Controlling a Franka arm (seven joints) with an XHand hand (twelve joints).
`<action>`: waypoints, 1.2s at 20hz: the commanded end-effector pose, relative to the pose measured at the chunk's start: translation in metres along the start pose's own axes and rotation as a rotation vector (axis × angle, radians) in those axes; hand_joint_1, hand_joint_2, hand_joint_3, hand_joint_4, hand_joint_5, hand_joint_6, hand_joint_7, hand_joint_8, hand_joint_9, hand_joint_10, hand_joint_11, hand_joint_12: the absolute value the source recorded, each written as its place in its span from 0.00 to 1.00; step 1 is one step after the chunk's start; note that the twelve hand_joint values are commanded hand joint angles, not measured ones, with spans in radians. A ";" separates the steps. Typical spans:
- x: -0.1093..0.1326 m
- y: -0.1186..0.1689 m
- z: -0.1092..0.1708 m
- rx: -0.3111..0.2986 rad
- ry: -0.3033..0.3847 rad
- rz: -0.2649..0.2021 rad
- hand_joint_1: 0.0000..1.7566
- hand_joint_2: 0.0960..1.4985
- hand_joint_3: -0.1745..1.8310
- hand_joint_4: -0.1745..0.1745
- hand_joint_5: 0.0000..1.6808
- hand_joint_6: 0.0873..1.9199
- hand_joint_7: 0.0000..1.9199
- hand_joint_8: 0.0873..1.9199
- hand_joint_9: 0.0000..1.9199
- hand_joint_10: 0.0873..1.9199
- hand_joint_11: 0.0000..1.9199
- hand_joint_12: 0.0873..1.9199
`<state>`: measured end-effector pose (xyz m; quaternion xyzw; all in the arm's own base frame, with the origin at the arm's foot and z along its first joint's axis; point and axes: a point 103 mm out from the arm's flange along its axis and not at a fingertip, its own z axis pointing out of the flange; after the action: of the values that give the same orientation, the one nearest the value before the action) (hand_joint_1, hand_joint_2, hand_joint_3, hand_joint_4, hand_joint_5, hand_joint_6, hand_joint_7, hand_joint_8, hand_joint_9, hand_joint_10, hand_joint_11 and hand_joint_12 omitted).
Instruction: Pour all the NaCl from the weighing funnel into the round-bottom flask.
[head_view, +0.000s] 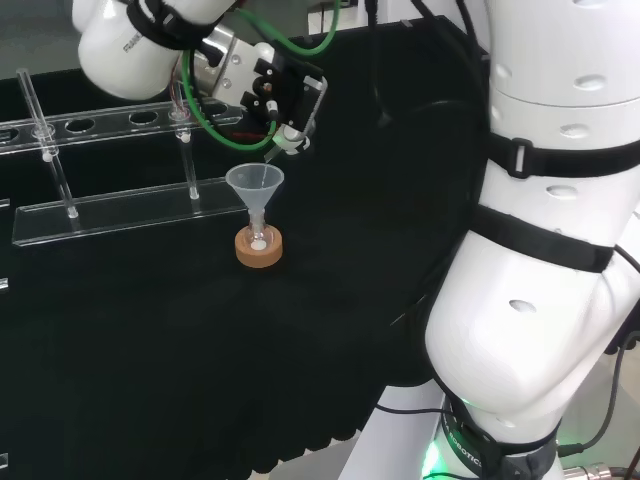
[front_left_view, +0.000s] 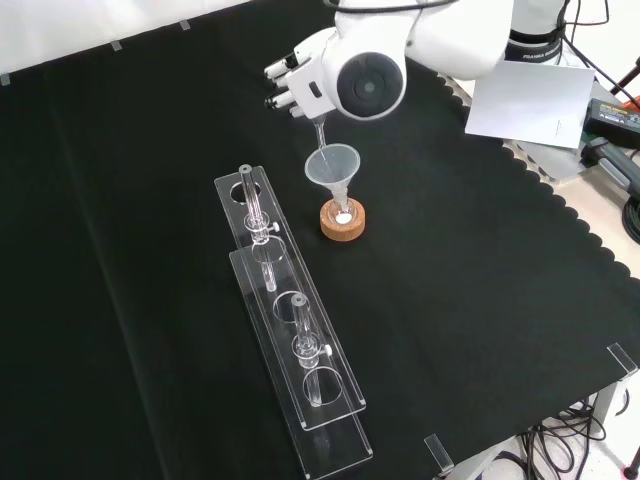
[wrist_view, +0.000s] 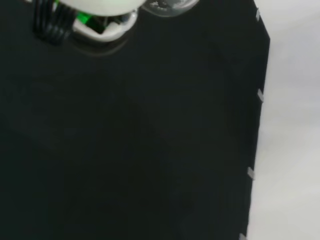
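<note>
A small clear round-bottom flask (head_view: 259, 240) (front_left_view: 342, 214) sits in a cork ring (head_view: 259, 252) (front_left_view: 343, 226) mid-cloth, and a little white powder shows in its bottom. A clear plastic funnel (head_view: 255, 183) (front_left_view: 332, 164) stands in its neck. The black and white hand (head_view: 285, 92) (front_left_view: 293, 85) hovers just above it, fingers curled round a clear weighing funnel (head_view: 277, 148) (front_left_view: 320, 134). The weighing funnel is tilted steeply, and in the front view its thin spout points down into the plastic funnel's mouth. What it holds cannot be made out. A blurred white part of the hand (wrist_view: 100, 6) shows in the wrist view.
A long clear acrylic test-tube rack stands beside the flask, on its left in both views, with a few glass tubes standing in it. In the front view a white sheet of paper (front_left_view: 530, 100) lies at the cloth's right edge.
</note>
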<state>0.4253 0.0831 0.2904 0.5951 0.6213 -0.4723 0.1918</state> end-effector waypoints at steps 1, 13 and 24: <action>-0.005 0.002 0.012 0.006 0.120 -0.010 0.63 0.41 0.44 1.00 0.70 0.43 0.28 0.31 0.49 0.13 0.40 0.53; -0.018 0.007 0.028 -0.003 0.365 -0.012 0.63 0.41 0.44 1.00 0.70 0.43 0.28 0.31 0.49 0.13 0.40 0.53; -0.024 0.013 0.041 0.003 0.542 -0.010 0.63 0.41 0.44 1.00 0.70 0.43 0.28 0.31 0.49 0.13 0.39 0.53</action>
<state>0.4287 0.0419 0.2859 0.6854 0.6524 -0.3211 0.0389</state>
